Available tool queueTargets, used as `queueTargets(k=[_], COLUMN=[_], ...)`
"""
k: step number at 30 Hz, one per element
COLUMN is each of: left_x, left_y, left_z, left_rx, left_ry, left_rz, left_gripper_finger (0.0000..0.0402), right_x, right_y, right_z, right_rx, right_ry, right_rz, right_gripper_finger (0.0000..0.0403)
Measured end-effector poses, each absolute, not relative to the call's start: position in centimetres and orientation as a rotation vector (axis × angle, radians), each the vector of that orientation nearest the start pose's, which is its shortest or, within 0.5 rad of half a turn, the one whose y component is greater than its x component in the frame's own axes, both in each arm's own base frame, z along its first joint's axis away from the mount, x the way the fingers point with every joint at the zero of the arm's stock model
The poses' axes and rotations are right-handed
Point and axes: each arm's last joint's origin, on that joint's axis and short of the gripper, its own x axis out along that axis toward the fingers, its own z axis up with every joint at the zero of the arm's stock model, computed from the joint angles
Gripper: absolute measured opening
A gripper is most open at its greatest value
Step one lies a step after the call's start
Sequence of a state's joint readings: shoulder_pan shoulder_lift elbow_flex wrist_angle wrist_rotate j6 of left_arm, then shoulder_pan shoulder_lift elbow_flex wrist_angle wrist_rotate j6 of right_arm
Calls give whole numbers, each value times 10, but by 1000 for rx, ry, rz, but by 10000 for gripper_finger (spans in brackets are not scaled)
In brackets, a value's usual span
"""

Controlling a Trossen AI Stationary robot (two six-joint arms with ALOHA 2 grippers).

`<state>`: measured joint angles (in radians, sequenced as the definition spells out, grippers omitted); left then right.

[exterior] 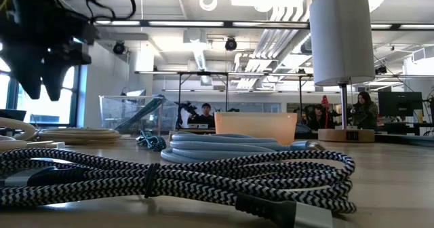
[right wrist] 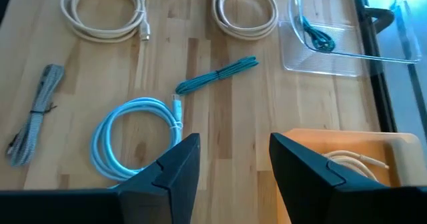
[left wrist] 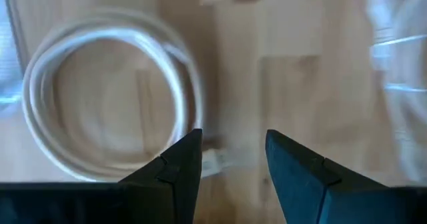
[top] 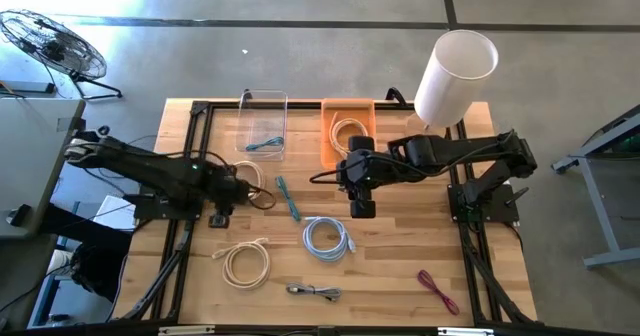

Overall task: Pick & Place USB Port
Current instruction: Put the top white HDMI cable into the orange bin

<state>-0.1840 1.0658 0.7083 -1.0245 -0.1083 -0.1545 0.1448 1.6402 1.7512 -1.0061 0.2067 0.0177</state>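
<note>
On the tabletop (top: 400, 251), the braided grey cable (top: 314, 292) lies by the near edge, with the cream coil (top: 247, 260) and light blue coil (top: 327, 237) just beyond. The left gripper (left wrist: 232, 159) hangs with fingers parted and empty above a white coil (left wrist: 107, 94) toward the left edge. The right gripper (right wrist: 230, 159), fingers also spread and empty, hovers mid-tabletop beside the orange bin (top: 349, 128) holding a cable at the far edge.
</note>
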Motion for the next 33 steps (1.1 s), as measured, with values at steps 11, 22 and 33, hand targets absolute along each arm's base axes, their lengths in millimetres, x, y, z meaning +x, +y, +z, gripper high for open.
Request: queueTargets(k=[11, 22, 33], left_x=[188, 208, 209], left_y=[-27, -32, -69], left_z=[168, 138, 214], left_rx=[310, 346, 296], left_ry=[1531, 1611, 1571], left_rz=[103, 43, 85], left_gripper_finger=[161, 53, 30], right_x=[332, 329, 316], right_y=[50, 62, 72], right_z=[378, 379, 386], right_rx=[-130, -161, -207], right_ry=[883, 876, 874], right_rz=[-4, -7, -19], right_gripper_finger=[172, 171, 137])
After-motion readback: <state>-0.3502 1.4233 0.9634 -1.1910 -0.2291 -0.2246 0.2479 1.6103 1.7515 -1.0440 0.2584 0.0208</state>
